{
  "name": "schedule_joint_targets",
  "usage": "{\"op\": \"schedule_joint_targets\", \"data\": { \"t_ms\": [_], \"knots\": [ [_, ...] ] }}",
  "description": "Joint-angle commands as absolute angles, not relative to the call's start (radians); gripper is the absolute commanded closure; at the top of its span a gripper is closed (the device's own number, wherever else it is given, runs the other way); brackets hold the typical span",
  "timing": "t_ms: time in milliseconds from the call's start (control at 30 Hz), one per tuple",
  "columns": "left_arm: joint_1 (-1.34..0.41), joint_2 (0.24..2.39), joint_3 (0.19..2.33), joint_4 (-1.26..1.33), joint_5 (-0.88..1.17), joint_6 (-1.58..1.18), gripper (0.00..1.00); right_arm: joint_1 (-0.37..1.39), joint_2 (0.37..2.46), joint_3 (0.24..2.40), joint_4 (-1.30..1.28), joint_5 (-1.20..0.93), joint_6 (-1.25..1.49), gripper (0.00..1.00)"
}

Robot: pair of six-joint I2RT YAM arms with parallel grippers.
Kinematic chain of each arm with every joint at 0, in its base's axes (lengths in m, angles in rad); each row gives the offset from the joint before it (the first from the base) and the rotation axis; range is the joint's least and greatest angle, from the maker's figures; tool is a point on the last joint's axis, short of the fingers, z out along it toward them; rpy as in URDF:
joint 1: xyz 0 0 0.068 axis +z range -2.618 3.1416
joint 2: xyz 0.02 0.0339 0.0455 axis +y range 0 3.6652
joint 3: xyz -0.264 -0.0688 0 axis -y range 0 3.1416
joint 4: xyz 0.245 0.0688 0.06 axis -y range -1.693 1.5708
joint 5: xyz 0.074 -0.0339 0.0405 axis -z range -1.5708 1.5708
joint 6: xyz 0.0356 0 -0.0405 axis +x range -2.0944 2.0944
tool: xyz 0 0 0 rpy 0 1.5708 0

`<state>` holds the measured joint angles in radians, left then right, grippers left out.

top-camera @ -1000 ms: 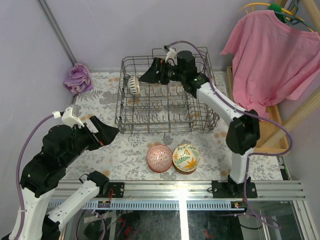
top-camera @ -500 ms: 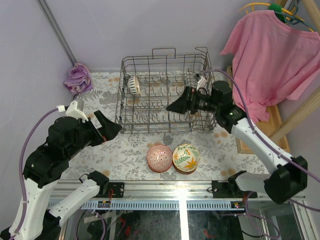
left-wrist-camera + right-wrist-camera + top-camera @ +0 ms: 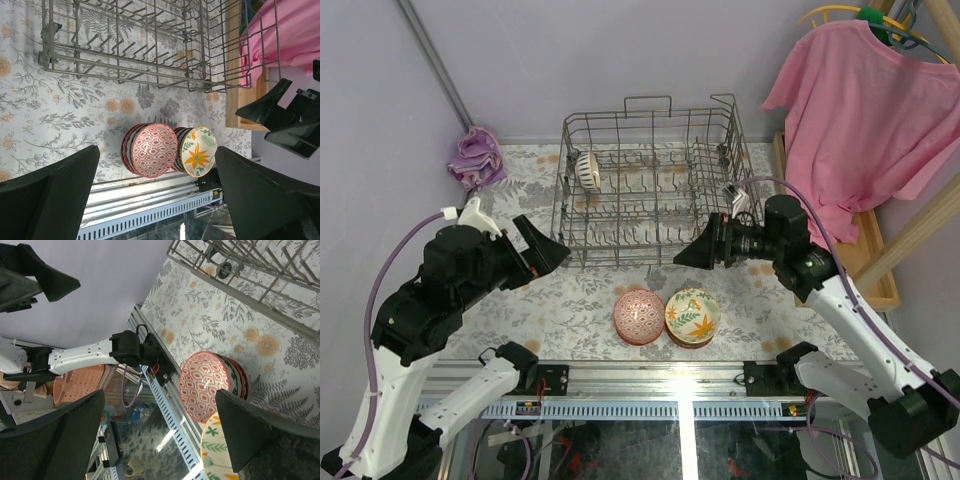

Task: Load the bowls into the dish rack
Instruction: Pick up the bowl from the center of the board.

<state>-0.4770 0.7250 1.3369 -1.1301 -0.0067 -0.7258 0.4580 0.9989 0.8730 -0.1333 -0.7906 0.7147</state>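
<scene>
Two stacks of bowls stand side by side at the table's front centre, one topped by a red-patterned bowl (image 3: 638, 315), the other by an orange-floral bowl (image 3: 692, 316). The grey wire dish rack (image 3: 620, 252) stands behind them, with one ribbed bowl (image 3: 586, 168) on edge in its back left corner. My left gripper (image 3: 545, 255) hovers open left of the rack's front corner. My right gripper (image 3: 695, 252) hangs open in front of the rack's right end, above the stacks. The left wrist view shows both stacks (image 3: 154, 150) between empty fingers (image 3: 60, 195). The right wrist view shows the red-patterned bowl (image 3: 205, 392).
A purple cloth (image 3: 475, 155) lies at the back left by the wall. On the right a pink shirt (image 3: 860, 110) hangs over a wooden frame (image 3: 880, 285). The metal rail (image 3: 680, 380) with the arm bases runs along the near edge.
My right arm has pulled out of the rack's back left area and swung down to the rack's front right. The left gripper has edged slightly right toward the rack.
</scene>
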Motion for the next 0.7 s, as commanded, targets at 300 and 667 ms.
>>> {"op": "schedule_joint_targets", "data": {
  "t_ms": [300, 667],
  "knots": [
    [-0.48, 0.698, 1.194, -0.985, 0.146, -0.748, 0.0, 0.455, 0.834, 0.875, -0.496, -0.742, 0.564, 0.01],
    [-0.48, 0.653, 1.023, -0.952, 0.21, -0.718, 0.0, 0.456, 0.746, 0.79, -0.533, -0.748, 0.608, 0.01]
  ]
}}
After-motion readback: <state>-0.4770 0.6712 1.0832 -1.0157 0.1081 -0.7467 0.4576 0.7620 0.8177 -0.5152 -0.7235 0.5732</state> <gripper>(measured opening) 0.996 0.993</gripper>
